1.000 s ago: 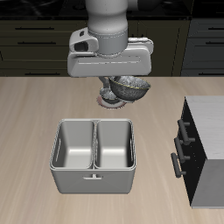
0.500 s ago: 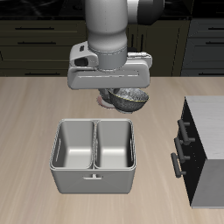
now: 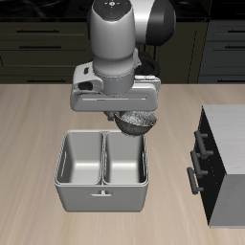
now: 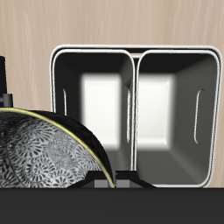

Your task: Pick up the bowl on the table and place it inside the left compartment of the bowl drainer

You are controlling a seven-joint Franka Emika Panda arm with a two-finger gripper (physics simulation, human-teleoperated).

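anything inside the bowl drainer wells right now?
Nothing visible in either well of the bowl drainer: the wrist view shows bare metal floors. The bowl, held by the tool, hangs above the drainer and covers part of one well's floor in that view.

Simulated kitchen: wooden counter (image 3: 38,115), dark drawer cabinets (image 3: 38,43), metal bowl drainer (image 3: 103,172).

no text, label, brand, number or sign is being shown legibly in either view; nothing readable is being carried on the bowl (image 3: 140,121), the bowl drainer (image 3: 101,196) or the cabinet (image 3: 226,153).
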